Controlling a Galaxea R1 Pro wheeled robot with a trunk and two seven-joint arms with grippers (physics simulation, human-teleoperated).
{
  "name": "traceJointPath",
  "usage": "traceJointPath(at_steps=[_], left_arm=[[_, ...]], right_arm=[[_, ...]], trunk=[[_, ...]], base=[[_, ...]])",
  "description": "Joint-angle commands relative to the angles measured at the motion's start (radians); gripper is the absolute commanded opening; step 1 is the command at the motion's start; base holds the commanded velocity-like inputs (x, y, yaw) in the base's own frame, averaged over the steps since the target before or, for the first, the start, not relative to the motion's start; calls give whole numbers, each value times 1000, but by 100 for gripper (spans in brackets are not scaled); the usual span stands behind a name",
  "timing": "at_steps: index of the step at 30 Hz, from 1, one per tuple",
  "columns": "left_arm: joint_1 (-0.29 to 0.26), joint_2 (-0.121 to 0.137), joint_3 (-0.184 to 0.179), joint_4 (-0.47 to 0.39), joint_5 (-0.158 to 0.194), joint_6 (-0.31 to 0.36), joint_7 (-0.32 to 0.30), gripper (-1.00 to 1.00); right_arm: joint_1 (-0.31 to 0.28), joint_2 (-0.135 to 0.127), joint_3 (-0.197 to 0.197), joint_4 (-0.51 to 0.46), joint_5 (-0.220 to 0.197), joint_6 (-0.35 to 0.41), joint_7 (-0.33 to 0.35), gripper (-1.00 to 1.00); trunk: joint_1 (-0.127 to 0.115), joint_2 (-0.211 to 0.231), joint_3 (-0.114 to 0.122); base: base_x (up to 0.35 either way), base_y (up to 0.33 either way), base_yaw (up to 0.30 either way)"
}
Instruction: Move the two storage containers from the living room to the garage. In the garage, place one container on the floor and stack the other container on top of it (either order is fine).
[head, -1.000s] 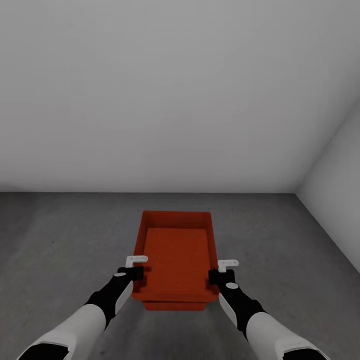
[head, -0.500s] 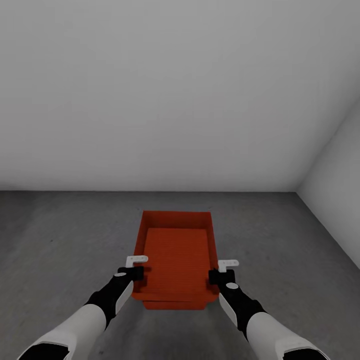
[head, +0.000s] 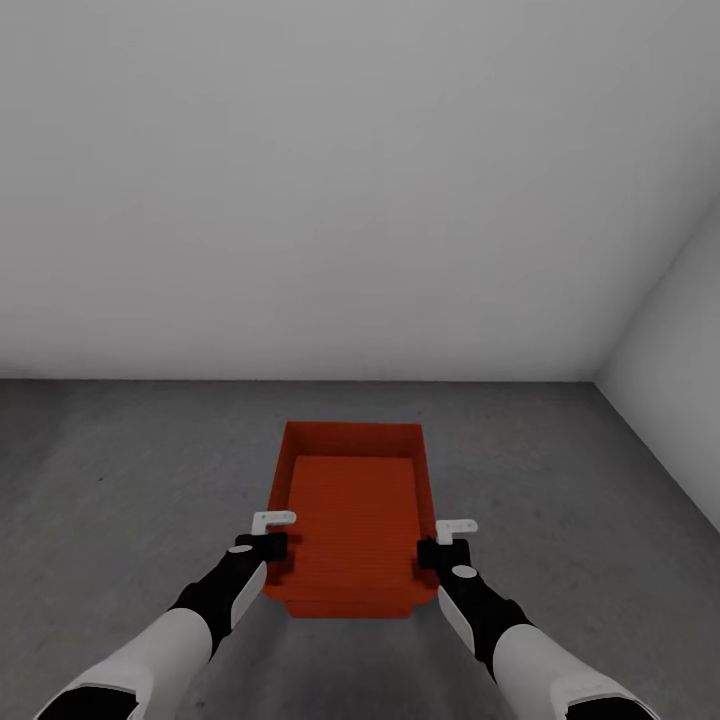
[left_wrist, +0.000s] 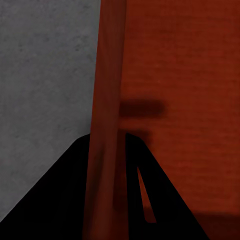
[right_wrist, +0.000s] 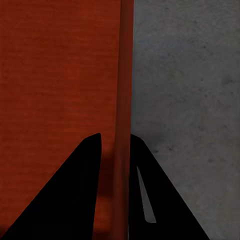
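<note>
An orange-red storage container (head: 350, 500) is held between my two grippers in the head view, low over the dark grey concrete floor (head: 120, 480) of the garage. My left gripper (head: 272, 548) is shut on its left side wall (left_wrist: 107, 90). On the right side wall (right_wrist: 124, 75) my right gripper (head: 430, 552) is shut. Each wrist view shows the thin wall between two black fingers (left_wrist: 75, 190) (right_wrist: 80, 190). Just under the held container's near end, a strip of the second container (head: 350, 610) shows; the rest of it is hidden.
A plain pale grey wall (head: 300, 200) stands behind the containers, and a side wall (head: 680, 380) closes in at the right, meeting it in a corner. Speckled concrete spreads on both sides of the containers.
The held container has sunk slightly onto the lower one, so a thinner strip of the lower one shows at the near end. Both arms have hardly moved.
</note>
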Motion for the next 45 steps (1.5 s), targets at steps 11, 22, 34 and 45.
traceJointPath(at_steps=[11,22,34,45], left_arm=[[-1,25,40,-6,-14,7,16,-100],[-1,28,40,-5,-13,7,16,-100],[-1,27,40,-4,-14,6,16,-100],[-1,24,40,-4,-12,7,16,-100]], right_arm=[[-1,-4,-17,2,0,-2,-40,-100],[-1,-4,-17,2,0,-2,-40,-100],[-1,-4,-17,2,1,-2,-40,-100],[-1,-4,-18,2,0,-2,-40,-100]], trunk=[[0,0,-1],[0,0,-1],[0,0,-1],[0,0,-1]], base=[[0,0,0],[79,0,0],[41,0,0],[0,0,0]])
